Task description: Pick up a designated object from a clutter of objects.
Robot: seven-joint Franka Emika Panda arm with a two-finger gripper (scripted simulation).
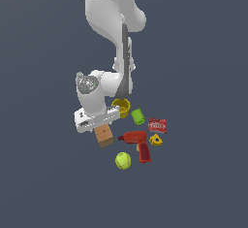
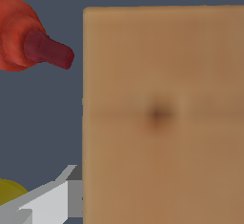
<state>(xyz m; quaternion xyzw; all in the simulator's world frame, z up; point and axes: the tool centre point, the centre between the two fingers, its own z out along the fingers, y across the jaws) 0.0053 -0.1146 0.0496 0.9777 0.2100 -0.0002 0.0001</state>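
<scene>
1. Gripper [image 1: 102, 125] of the single white arm hangs low over the clutter, pointing downward, with its pale hand body just above the wooden block [image 1: 104, 136].
2. One light grey finger [image 2: 52, 197] shows in the wrist view, lying against the side edge of the block. The other finger is out of sight, so whether the jaws are pressing on the block or only standing around it cannot be told.
3. The wooden block sits directly beneath the gripper, at the exterior view's left edge of the clutter. In the wrist view it fills most of the picture: a plain tan face with a small dark dot [image 2: 158, 113] near its middle.
4. Judging from both views, the block lies straight below the claw rather than off to one side. Only its end and a little of its top show under the hand in the exterior view, so its long axis cannot be read with confidence.
5. Just beside the block, toward the exterior view's right, lies the red drill [image 1: 137, 143], its dark red nose pointing toward the block but apart from it.
6. A yellow-green ball [image 1: 123, 161] rests near the block, closer to the camera.
7. Behind the gripper stands a yellow cup [image 1: 122, 107], with a green cylinder [image 1: 138, 116] next to it.
8. Farther to the exterior view's right lie a red packet [image 1: 157, 124] and a small yellow piece [image 1: 155, 139].
9. No bottle is visible in either view.
</scene>
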